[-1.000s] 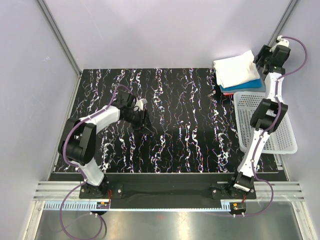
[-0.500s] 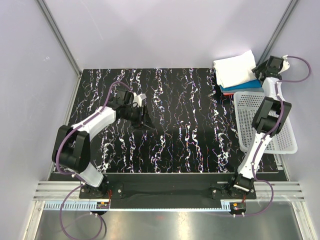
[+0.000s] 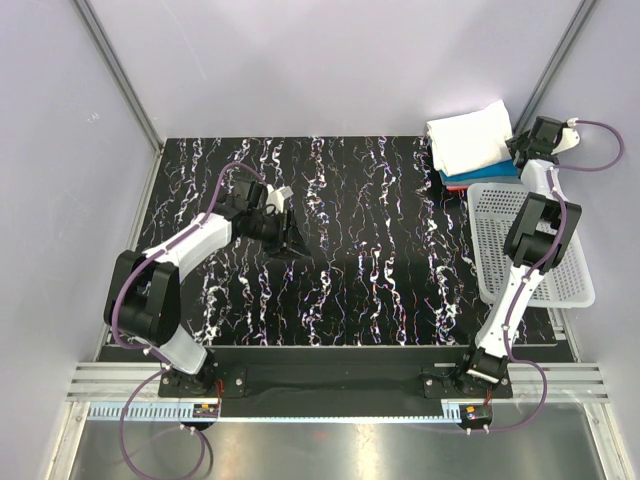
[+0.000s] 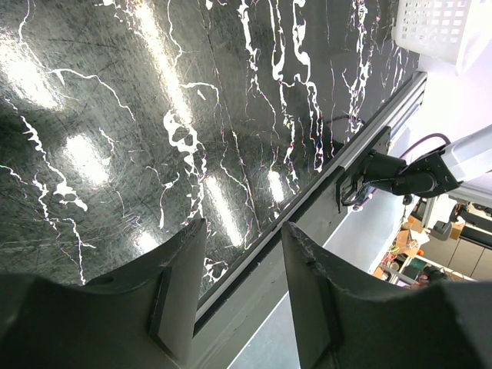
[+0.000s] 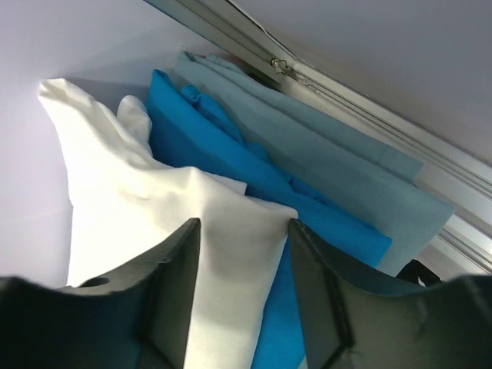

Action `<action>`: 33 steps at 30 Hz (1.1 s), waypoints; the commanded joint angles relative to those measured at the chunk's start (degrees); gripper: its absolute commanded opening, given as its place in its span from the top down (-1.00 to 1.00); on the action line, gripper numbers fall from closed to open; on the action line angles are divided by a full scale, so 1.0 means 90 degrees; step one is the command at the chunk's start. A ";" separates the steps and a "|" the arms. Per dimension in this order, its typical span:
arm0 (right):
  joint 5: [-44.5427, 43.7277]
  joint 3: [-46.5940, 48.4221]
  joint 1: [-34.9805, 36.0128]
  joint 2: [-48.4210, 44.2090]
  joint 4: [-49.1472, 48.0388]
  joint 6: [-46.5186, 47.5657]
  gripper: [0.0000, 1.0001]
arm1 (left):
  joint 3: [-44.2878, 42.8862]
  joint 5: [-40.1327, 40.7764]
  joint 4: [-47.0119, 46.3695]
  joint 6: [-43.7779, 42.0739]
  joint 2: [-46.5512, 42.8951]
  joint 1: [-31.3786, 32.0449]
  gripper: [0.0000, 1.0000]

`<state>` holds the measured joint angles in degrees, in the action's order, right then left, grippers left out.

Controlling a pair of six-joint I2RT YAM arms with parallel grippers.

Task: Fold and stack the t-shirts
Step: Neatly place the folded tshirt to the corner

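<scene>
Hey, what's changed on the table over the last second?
The right gripper swung down to the white t-shirt, fingers apart at its edge. The left gripper edged up. The t-shirt stack and basket stayed put.

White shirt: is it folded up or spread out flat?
Folded. The white shirt is a small layered bundle resting on top of the blue shirt.

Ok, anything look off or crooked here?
The white shirt on top sits skewed, corners overhanging the blue shirt below. The basket lies straight but juts past the table's right edge.
</scene>
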<state>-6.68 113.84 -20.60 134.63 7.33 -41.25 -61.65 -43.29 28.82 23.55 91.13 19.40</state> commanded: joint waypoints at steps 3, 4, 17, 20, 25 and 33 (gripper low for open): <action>-0.0323 -0.0051 -0.0084 -0.0300 -0.0453 -0.0465 -0.05 | 0.0024 -0.0210 -0.0185 0.0020 -0.0204 -0.0026 0.02; -0.0332 -0.0080 -0.0084 -0.0310 -0.0463 -0.0523 -0.05 | 0.0024 -0.0210 -0.0184 0.0020 -0.0194 -0.0026 0.03; -0.0645 -0.0550 -0.0084 -0.0496 -0.0668 -0.0934 0.18 | 0.0014 -0.0200 -0.0175 0.0000 -0.0204 -0.0026 0.03; -0.0655 -0.0540 -0.0084 -0.0544 -0.0756 -0.0768 0.73 | 0.0014 -0.0200 -0.0175 0.0010 -0.0204 -0.0026 0.03; -0.0606 -0.0617 -0.0084 -0.0876 -0.0756 -0.0602 1.00 | 0.0033 -0.0239 -0.0223 0.0030 -0.0243 -0.0026 0.03; -0.0761 -0.1242 -0.0065 -0.1715 -0.0737 -0.0534 1.00 | 0.0082 -0.0268 -0.0243 0.0059 -0.0350 -0.0026 0.03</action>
<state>-9.65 104.62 -20.49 127.02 3.42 -46.17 -61.34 -43.46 28.58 23.81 91.05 19.40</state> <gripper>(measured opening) 0.022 0.488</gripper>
